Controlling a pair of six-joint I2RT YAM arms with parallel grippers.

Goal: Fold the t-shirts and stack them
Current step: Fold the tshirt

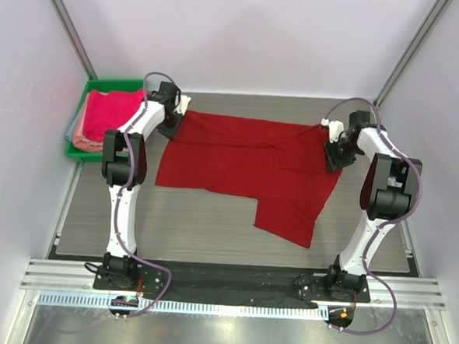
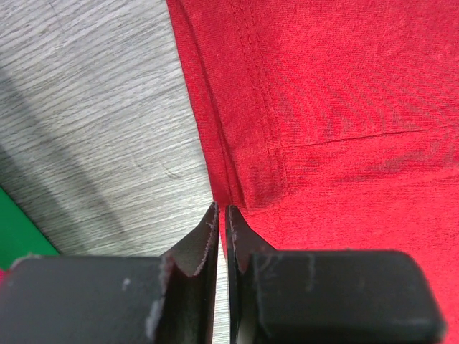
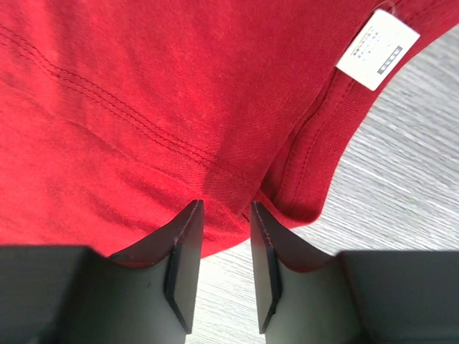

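Observation:
The deep red t-shirt [image 1: 246,161] lies spread on the grey wood-grain table, with one part hanging toward the near right. My left gripper [image 1: 172,124] is at its far left corner. In the left wrist view the gripper [image 2: 221,211] is nearly closed, with the shirt's hemmed edge [image 2: 344,107] pinched in the thin gap. My right gripper [image 1: 333,153] is at the shirt's far right edge. In the right wrist view it [image 3: 226,208] is open, its tips resting at the cloth [image 3: 143,93] beside the collar, near the white label [image 3: 376,49]. Bare table shows between its jaws.
A green tray [image 1: 110,83] stands at the far left and holds a stack of folded shirts, with bright pink [image 1: 112,114] on top and a salmon one [image 1: 83,137] under it. White walls close in the table on three sides.

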